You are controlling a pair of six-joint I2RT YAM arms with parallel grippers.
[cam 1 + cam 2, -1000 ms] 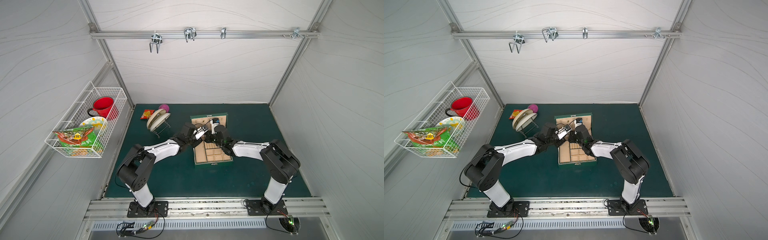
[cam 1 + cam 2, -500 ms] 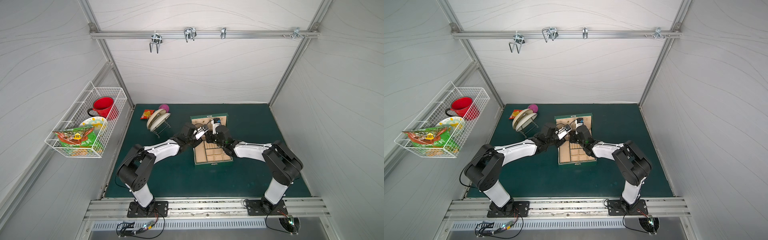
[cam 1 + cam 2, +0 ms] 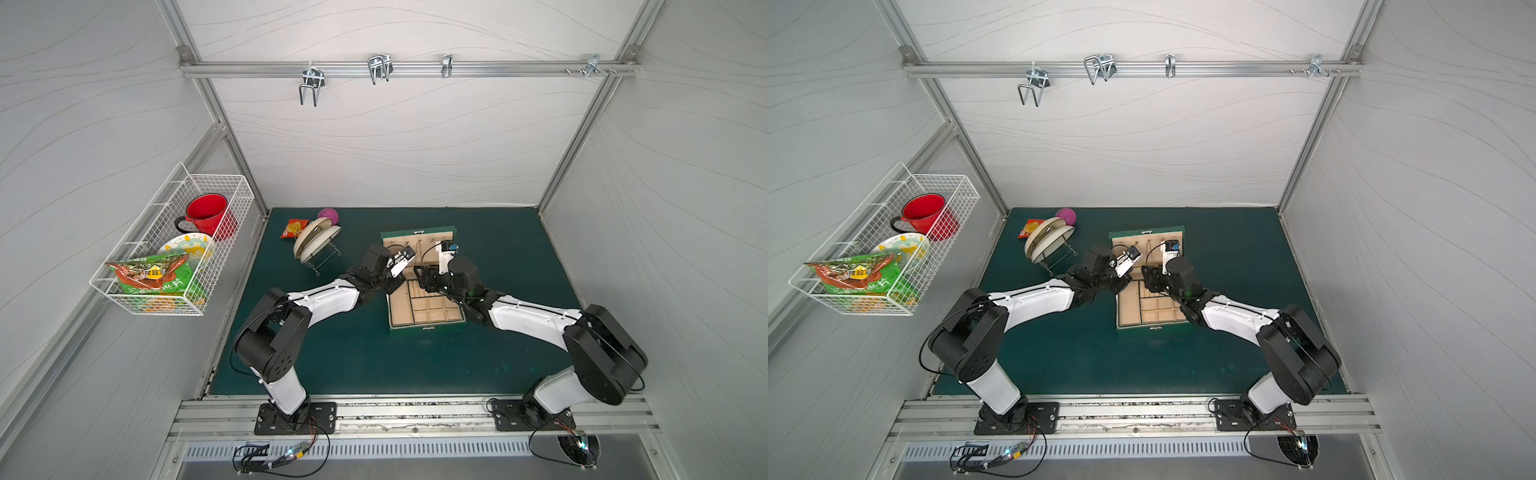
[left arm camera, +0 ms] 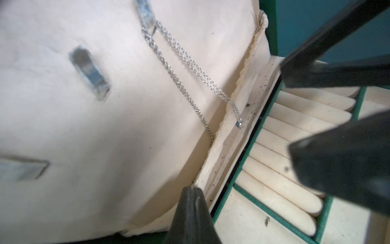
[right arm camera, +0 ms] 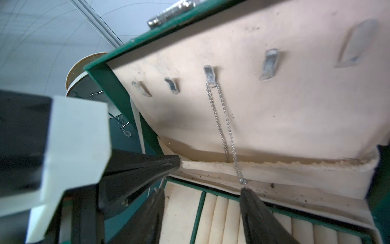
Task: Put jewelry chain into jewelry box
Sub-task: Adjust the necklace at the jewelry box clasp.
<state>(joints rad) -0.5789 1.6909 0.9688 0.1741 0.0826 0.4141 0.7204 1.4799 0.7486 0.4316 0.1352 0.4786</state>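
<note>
Right fingers apart; jewelry chain hangs straight down, seemingly unheld.

Place: was a robot lab cell.
Walls: white panels on an aluminium frame enclosed it.
Base: arms were bolted to a rail.

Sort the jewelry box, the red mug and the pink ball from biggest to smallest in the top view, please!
1. jewelry box: clearly biggest in a top view.
2. red mug: it sits higher, nearer the camera, so it may look extra big.
3. pink ball: smallest; the plates hide part of it.
</note>
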